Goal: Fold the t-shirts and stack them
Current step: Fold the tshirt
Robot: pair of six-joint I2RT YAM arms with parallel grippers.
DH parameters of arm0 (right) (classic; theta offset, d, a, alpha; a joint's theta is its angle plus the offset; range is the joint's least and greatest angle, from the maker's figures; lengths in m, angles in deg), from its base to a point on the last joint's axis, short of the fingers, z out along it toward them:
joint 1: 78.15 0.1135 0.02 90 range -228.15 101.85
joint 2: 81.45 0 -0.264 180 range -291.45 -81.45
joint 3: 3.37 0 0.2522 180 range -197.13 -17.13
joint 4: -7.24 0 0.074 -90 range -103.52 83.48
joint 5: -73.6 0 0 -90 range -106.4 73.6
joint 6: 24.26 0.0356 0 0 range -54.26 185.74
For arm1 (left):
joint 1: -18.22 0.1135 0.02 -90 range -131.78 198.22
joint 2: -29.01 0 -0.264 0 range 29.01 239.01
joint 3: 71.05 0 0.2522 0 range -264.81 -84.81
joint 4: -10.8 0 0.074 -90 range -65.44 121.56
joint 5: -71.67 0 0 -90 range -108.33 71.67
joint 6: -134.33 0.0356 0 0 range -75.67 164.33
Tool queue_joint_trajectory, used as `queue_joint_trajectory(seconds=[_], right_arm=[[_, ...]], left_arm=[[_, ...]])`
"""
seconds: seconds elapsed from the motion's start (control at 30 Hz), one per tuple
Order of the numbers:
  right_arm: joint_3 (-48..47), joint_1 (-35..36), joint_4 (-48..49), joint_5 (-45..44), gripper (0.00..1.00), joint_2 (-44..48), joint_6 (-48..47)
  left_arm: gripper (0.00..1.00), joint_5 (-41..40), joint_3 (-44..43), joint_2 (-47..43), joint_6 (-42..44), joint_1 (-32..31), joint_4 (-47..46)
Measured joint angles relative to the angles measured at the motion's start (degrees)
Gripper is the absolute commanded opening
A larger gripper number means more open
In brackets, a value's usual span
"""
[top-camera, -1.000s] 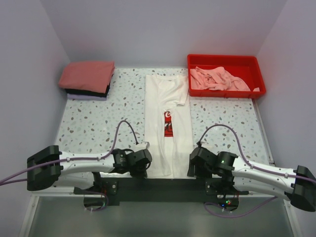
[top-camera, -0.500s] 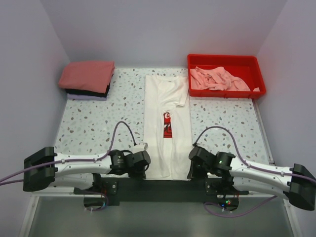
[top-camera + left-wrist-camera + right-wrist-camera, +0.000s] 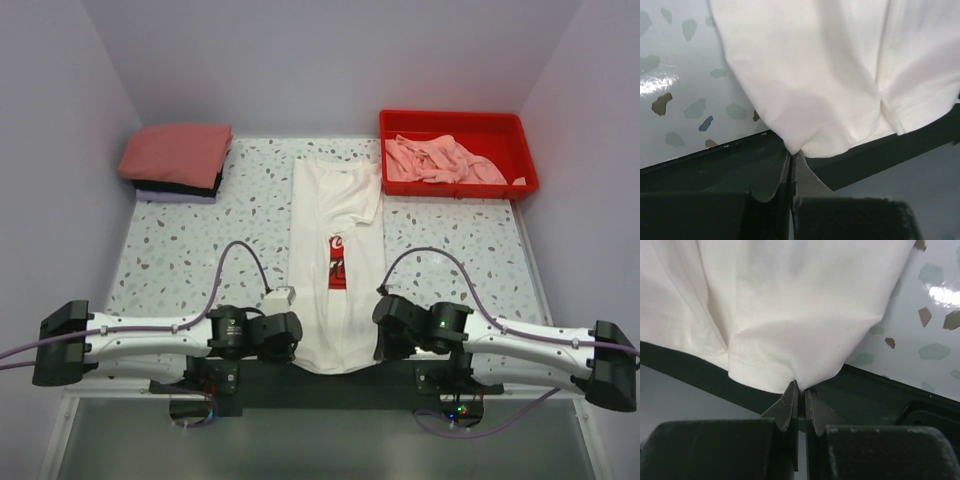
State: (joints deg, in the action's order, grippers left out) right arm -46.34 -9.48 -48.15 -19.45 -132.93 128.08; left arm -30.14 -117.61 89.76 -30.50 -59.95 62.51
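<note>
A white t-shirt (image 3: 335,225) with a red print (image 3: 339,262) lies lengthwise down the middle of the table, folded into a narrow strip. Its hem hangs over the near table edge. My left gripper (image 3: 292,340) is shut on the hem's left corner (image 3: 795,145). My right gripper (image 3: 380,340) is shut on the hem's right corner (image 3: 800,382). In both wrist views the cloth bunches into the pinched fingertips. A stack of folded t-shirts (image 3: 177,160), salmon-red on top of black and lavender, sits at the far left.
A red plastic tray (image 3: 458,125) at the far right holds crumpled light pink t-shirts (image 3: 440,160). The dark mounting bar (image 3: 330,375) runs along the near table edge under the hem. Walls close in the table on three sides.
The right gripper has shut on the hem's right corner. Both grippers have lifted the hem a little, and the shirt has slid slightly nearer.
</note>
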Motion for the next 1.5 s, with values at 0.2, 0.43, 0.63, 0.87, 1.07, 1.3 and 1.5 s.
queue_joint_trajectory(seconds=[0.2,0.43,0.63,0.87,1.07,1.3,1.5], right_arm=[[-8.2,-5.7,-2.5,-7.1,0.0,-2.5,-7.0],[-14.1,-13.1,-0.2,-11.7,0.0,-6.1,-15.5],[-16.5,-18.4,5.1,-13.0,0.0,-11.3,-21.4],[-21.6,-23.8,11.3,-14.0,0.0,-15.5,-26.0],[-22.9,-27.0,14.0,-14.1,0.0,-16.6,-27.9],[-26.1,-30.7,16.7,-13.5,0.0,-21.9,-29.6],[-27.1,-34.2,18.5,-11.8,0.0,-25.9,-30.1]], left_arm=[[0.0,-4.5,-3.2,-1.8,3.9,5.6,-2.1],[0.0,-5.9,-8.6,3.7,14.7,14.4,-5.6],[0.0,-7.4,-14.8,8.8,21.4,22.4,-9.6],[0.0,-7.1,-17.8,10.4,27.7,30.0,-12.6],[0.0,-5.2,-21.7,15.4,32.3,34.7,-14.8],[0.0,-2.5,-25.0,20.8,36.0,39.1,-17.4],[0.0,-0.3,-27.3,25.1,37.9,41.9,-18.6]])
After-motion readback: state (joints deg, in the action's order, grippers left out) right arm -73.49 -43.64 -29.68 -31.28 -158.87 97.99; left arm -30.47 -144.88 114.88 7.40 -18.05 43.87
